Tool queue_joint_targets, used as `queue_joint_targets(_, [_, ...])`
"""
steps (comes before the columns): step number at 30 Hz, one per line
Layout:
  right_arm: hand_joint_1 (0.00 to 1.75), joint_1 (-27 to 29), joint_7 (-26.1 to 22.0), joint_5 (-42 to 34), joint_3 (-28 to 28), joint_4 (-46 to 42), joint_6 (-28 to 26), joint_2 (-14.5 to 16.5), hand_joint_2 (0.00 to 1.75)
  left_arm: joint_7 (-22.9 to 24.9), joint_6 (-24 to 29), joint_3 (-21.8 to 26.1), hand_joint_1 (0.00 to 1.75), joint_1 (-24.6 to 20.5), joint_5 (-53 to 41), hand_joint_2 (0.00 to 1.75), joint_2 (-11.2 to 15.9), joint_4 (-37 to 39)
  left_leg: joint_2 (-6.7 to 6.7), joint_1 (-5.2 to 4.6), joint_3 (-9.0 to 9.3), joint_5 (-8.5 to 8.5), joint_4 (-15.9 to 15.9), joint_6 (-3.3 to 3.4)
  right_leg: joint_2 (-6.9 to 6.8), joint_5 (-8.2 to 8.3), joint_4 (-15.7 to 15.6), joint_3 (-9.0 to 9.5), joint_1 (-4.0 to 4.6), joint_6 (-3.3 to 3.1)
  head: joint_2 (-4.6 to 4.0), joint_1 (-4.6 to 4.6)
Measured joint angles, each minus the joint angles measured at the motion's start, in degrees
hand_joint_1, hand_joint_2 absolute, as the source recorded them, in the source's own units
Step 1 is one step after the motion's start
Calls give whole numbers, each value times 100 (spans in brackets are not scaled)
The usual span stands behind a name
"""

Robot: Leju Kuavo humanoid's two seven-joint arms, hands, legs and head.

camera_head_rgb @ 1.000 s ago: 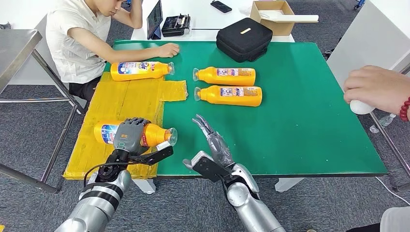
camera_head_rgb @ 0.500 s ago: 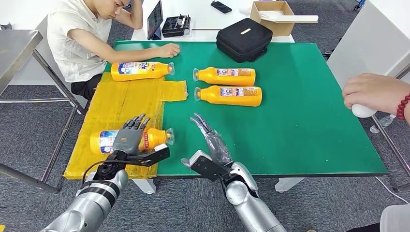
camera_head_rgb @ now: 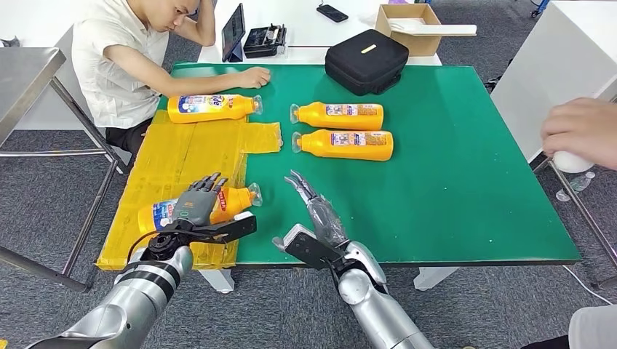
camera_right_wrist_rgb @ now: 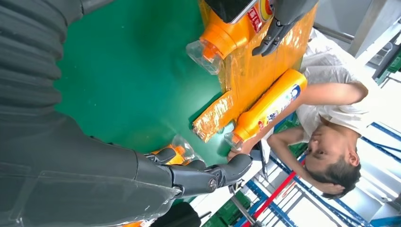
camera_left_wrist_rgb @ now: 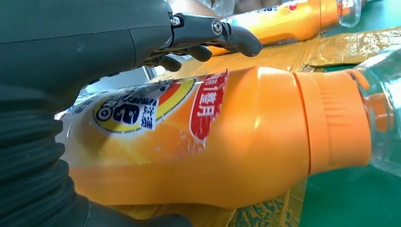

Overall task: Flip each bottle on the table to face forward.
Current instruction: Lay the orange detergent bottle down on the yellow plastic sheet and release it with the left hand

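Observation:
An orange bottle (camera_head_rgb: 234, 199) lies on its side on the yellow sheet (camera_head_rgb: 182, 156) near the table's front edge, its coloured label up and its clear cap toward the green mat. My left hand (camera_head_rgb: 193, 208) hovers over its middle with fingers (camera_left_wrist_rgb: 228, 36) spread and lifted off the bottle (camera_left_wrist_rgb: 227, 142). Above the green mat beside it my right hand (camera_head_rgb: 318, 209) hovers open, fingers stretched forward. A second bottle (camera_head_rgb: 212, 107) lies at the sheet's far end. Two more bottles (camera_head_rgb: 342, 114) (camera_head_rgb: 348, 144) lie side by side mid-table.
A seated person rests a hand (camera_head_rgb: 252, 75) on the table's far left corner. Another person's hand (camera_head_rgb: 580, 131) holds a white thing beyond the right edge. A black case (camera_head_rgb: 367, 57) sits at the back. The green mat (camera_head_rgb: 466, 174) is bare on the right.
My left hand let go of the near bottle and opened its fingers; the bottle now lies label up, slightly turned. The person's hand at the right drew further right.

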Motion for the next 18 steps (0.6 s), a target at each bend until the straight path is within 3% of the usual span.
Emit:
queue_joint_targets(7, [0, -67, -26, 2, -4, 174, -50, 2, 175, 10, 43, -1, 0, -17, -11, 175, 0, 33, 0, 0, 3, 0, 0, 0, 0, 0, 0, 2, 0, 0, 0, 0])
queue_joint_targets(12, [0, -52, -14, 47, -8, 222, -127, 3, 175, -92, 583, -55, 0, 81, 20, 175, -36, -10, -2, 0, 5, 0, 0, 0, -2, 0, -1, 1, 0, 0, 0, -1])
queue_joint_targets(18, [0, 136, 121, 260, -61, 139, -233, 44, 175, -305, 1091, -314, 0, 663, 20, 175, -296, -1063, -3, -3, -15, 0, 1, 0, -6, 0, -1, -16, -2, 0, 0, 0])
